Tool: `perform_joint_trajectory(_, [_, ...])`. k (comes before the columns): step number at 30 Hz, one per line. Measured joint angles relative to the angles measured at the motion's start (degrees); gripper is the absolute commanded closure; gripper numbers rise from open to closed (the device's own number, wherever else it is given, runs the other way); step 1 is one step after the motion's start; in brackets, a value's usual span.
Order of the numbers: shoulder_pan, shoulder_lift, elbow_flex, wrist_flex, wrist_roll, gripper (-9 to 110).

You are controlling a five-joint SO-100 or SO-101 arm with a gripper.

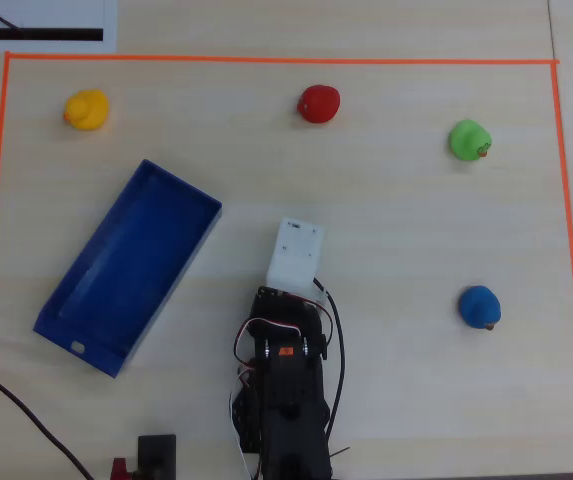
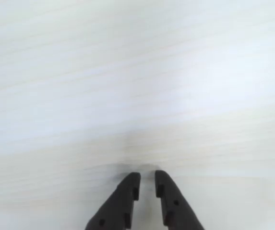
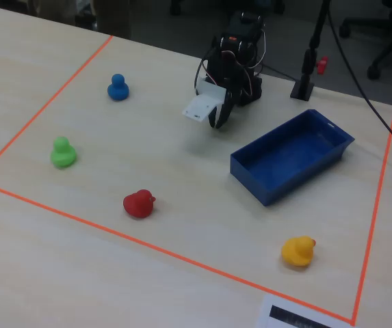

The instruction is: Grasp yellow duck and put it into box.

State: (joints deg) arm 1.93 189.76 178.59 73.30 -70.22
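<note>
The yellow duck (image 1: pixel 86 109) stands at the far left corner of the taped area in the overhead view, and near the front right in the fixed view (image 3: pixel 298 251). The blue box (image 1: pixel 131 260) lies empty and slanted between the duck and the arm; it also shows in the fixed view (image 3: pixel 291 154). My gripper (image 2: pixel 147 175) hangs low over bare table next to the box's long side (image 3: pixel 217 123), far from the duck. Its black jaws stand almost together with nothing between them. In the overhead view the white wrist housing (image 1: pixel 295 253) hides the fingers.
A red duck (image 1: pixel 318 103), a green duck (image 1: pixel 469 140) and a blue duck (image 1: pixel 480 306) stand spread over the table. Orange tape (image 1: pixel 266 60) frames the work area. A black stand (image 3: pixel 305 82) and cables sit beside the arm's base.
</note>
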Motion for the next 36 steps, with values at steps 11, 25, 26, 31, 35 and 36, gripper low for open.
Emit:
perform_joint_trajectory(11, [0.09, -0.26, -0.09, -0.44, 2.11, 73])
perform_joint_trajectory(25, [-1.85, -51.24, -59.5, 5.8, 14.06, 59])
perform_joint_trajectory(26, [-3.34, -55.55, -64.95, 6.15, 15.29, 59])
perform_joint_trajectory(31, [-11.6, -78.13, -87.28, 4.57, 20.13, 58])
perform_joint_trajectory(35, [-16.61, -95.45, -101.51, 3.96, 21.62, 58])
perform_joint_trajectory(36, [-17.93, -100.02, -105.47, 3.96, 21.62, 58])
